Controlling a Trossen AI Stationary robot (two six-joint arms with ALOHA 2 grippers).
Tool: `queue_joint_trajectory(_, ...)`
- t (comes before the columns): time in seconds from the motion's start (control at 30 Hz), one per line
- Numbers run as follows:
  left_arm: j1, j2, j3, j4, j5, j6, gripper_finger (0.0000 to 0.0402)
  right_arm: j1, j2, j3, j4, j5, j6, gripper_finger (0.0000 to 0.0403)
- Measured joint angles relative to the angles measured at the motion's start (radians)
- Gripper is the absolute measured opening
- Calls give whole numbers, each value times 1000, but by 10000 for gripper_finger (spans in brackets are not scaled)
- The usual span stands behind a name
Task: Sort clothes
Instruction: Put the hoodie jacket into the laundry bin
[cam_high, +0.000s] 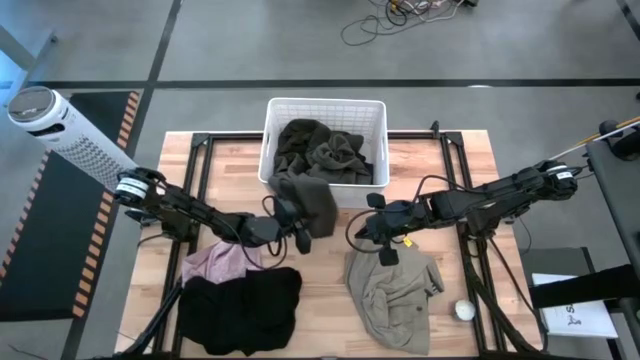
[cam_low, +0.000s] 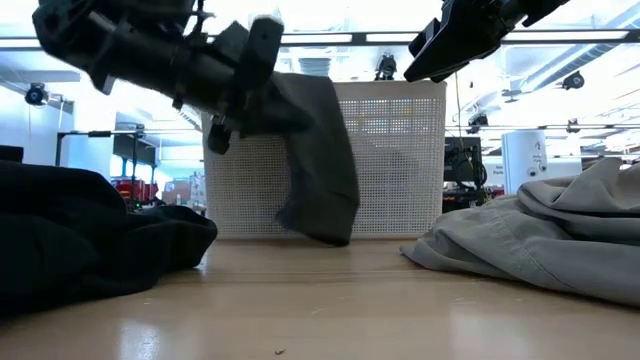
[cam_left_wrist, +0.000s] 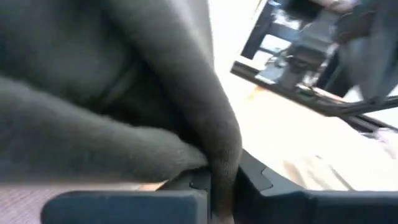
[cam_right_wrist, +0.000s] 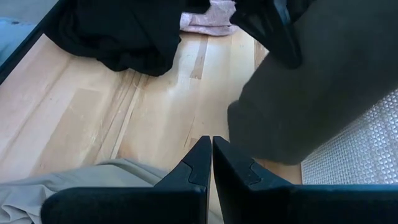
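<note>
your left gripper (cam_high: 288, 222) clamped an olive garment (cam_high: 318, 205); the right wrist view showed the right gripper (cam_right_wrist: 211, 155) closed, empty

Overhead light is even; we see the wooden worktop (cam_high: 330, 290) evenly bright, with only soft, short shadows hugging the khaki garment (cam_high: 395, 290) and the black pile (cam_high: 240, 310). From table height we look into strong backlight: ceiling strips and bright room glare behind the white basket (cam_low: 400, 150), so the hanging olive garment (cam_low: 320, 150) and both arms read as near silhouettes. The near worktop edge there is soft, with a pale sheen. In the left wrist view the olive cloth fills about the left half of the frame, heavily blurred, and the background beyond it is smeared and overexposed. The right wrist view is sharper; warm light on the wood, the black pile nearly without detail.
</note>
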Motion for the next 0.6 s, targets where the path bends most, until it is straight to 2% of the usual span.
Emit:
queue_joint_trajectory(0.27, -30, -50, 130, -37, 39, 259, 5, 0, 0, 0, 0, 0, 0, 0)
queue_joint_trajectory(0.6, 41, -148, 414, -458, -28, 579, 2, 0, 0, 0, 9, -1, 8, 0)
